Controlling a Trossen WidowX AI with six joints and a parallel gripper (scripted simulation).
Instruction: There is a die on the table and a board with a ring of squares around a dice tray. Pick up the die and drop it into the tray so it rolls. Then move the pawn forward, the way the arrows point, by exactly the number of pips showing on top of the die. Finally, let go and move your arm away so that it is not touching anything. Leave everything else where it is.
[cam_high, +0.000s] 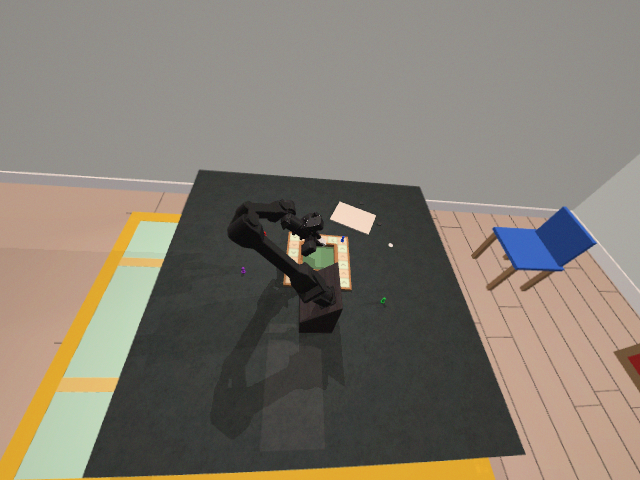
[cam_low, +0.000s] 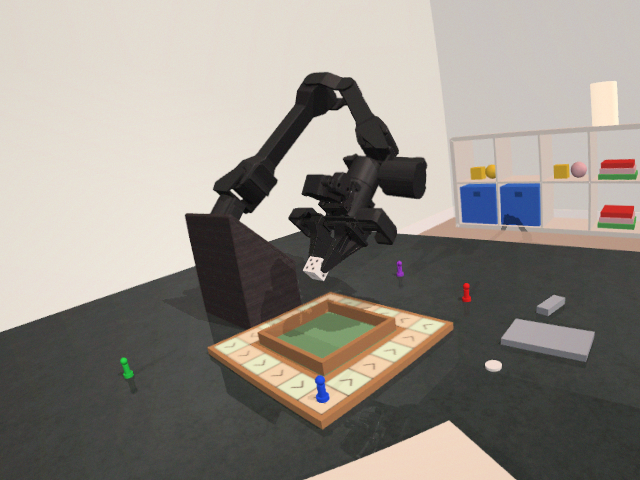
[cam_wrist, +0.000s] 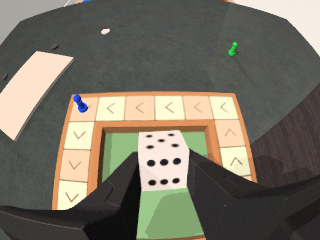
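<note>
A white die (cam_low: 314, 268) (cam_wrist: 163, 162) with black pips is held between the fingertips of my gripper (cam_low: 319, 263) (cam_wrist: 161, 156), which is shut on it. The die hangs in the air above the board; in the wrist view it shows over the green floor of the dice tray (cam_low: 330, 333) (cam_high: 318, 256). The board (cam_low: 372, 365) (cam_wrist: 170, 107) has a ring of cream and peach squares with arrows around the tray. The blue pawn (cam_low: 321, 389) (cam_wrist: 80, 104) (cam_high: 342, 239) stands upright on a corner square of the ring.
Off the board stand a green pawn (cam_low: 126, 367) (cam_wrist: 233, 49) (cam_high: 383, 300), a purple pawn (cam_low: 399, 269) (cam_high: 243, 270) and a red pawn (cam_low: 466, 292). A pale flat panel (cam_high: 353, 217) (cam_wrist: 32, 92), a white disc (cam_low: 493, 365), a grey slab (cam_low: 547, 338) and a small grey block (cam_low: 551, 304) lie around it.
</note>
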